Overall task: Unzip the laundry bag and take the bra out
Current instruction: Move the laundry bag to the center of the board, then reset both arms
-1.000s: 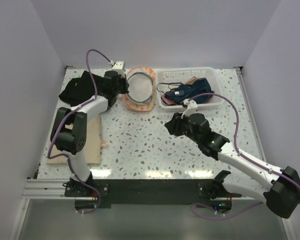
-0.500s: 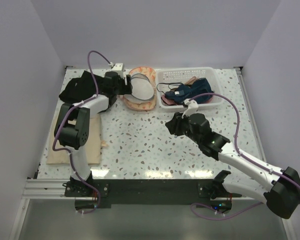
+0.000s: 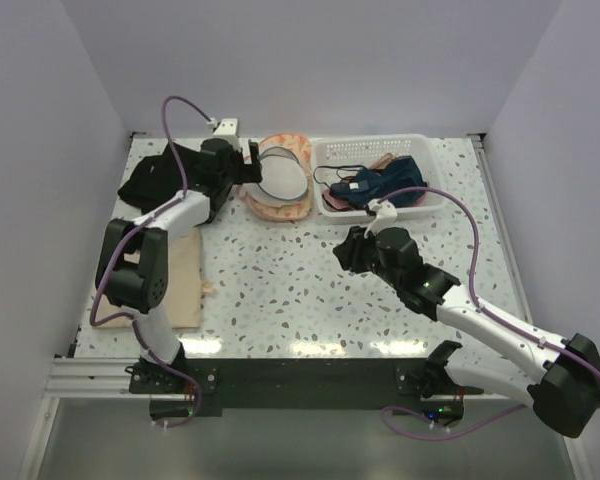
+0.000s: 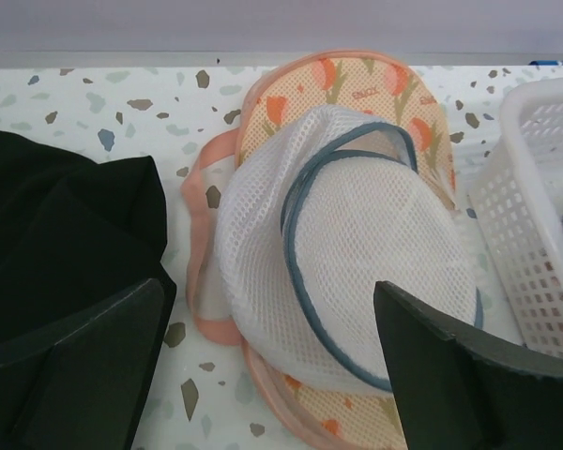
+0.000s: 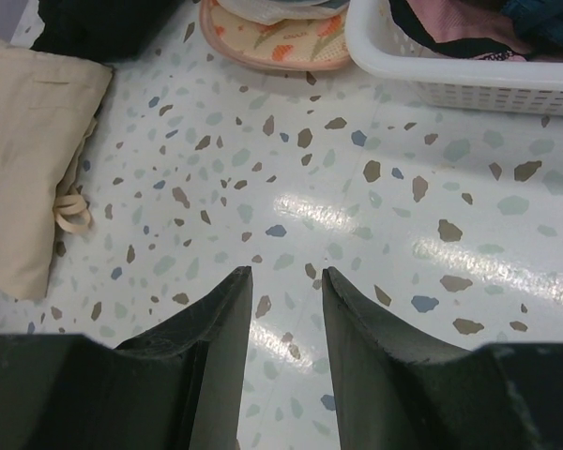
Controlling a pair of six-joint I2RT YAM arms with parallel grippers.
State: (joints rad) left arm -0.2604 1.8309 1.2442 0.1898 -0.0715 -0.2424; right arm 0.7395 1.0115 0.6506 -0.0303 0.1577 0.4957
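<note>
**A:** What has just changed on the table [image 3: 310, 300]?

**B:** The left arm [image 3: 185, 210], stretched to the far side, has let go. The left fingers [image 4: 75, 375] were pressed together a second ago. Now they stand spread wide and hold nothing.

**A:** Where is the laundry bag?

**B:** The laundry bag [image 4: 347, 244] lies on the table, directly between those fingers and just beyond them. It looks like a white mesh dome with blue-grey trim resting on a peach floral shell. A white basket [image 4: 535, 197] sits just to the fingers' right, and a black cloth [image 4: 56, 225] lies to their left.

**A:** What does that mean for the task?

**B:** Probably one pull on the zip is over and a fresh grip is needed. I cannot tell whether the white mesh is the bra or part of the bag. Nothing is lifted clear of it.

**A:** And the other arm?

**B:** The right arm [image 3: 450, 300] hovers low over the speckled table, well short of the bag. The right fingers [image 5: 216, 347] are partly apart and empty.
</note>
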